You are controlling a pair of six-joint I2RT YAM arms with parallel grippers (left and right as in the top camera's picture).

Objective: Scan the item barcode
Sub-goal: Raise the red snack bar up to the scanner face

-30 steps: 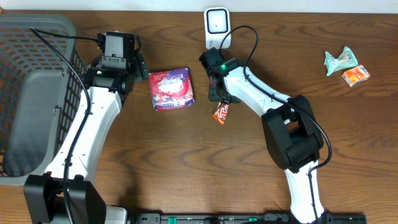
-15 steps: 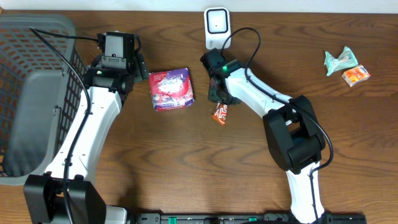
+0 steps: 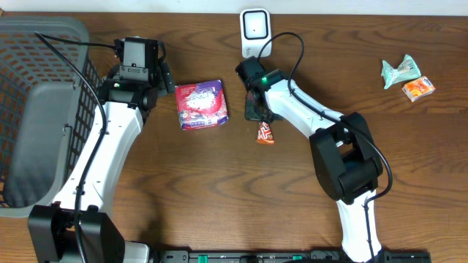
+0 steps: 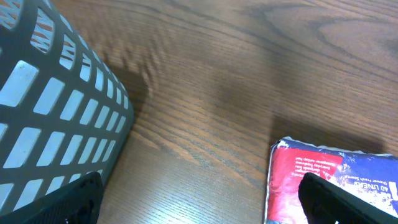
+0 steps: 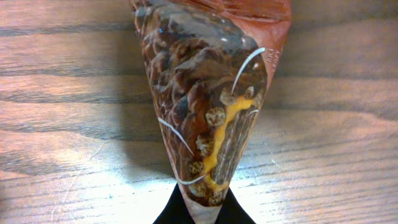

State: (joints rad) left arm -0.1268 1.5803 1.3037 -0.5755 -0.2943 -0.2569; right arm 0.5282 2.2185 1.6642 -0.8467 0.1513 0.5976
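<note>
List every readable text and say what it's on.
"40 LINERS", at the frame's right edge: purple packet, left wrist view.
Its smaller print: too blurred.
Print on the snack bar wrapper: unreadable.
Print on the teal packet and orange packet: too small.

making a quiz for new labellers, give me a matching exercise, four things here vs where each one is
Things:
1 snack bar
2 purple packet
3 white scanner
4 grey basket

Places:
a far left of the table
b middle of the far edge
c pinched in the right gripper
d lying flat, left of the snack bar

Pairs: 1-c, 2-d, 3-b, 4-a
</note>
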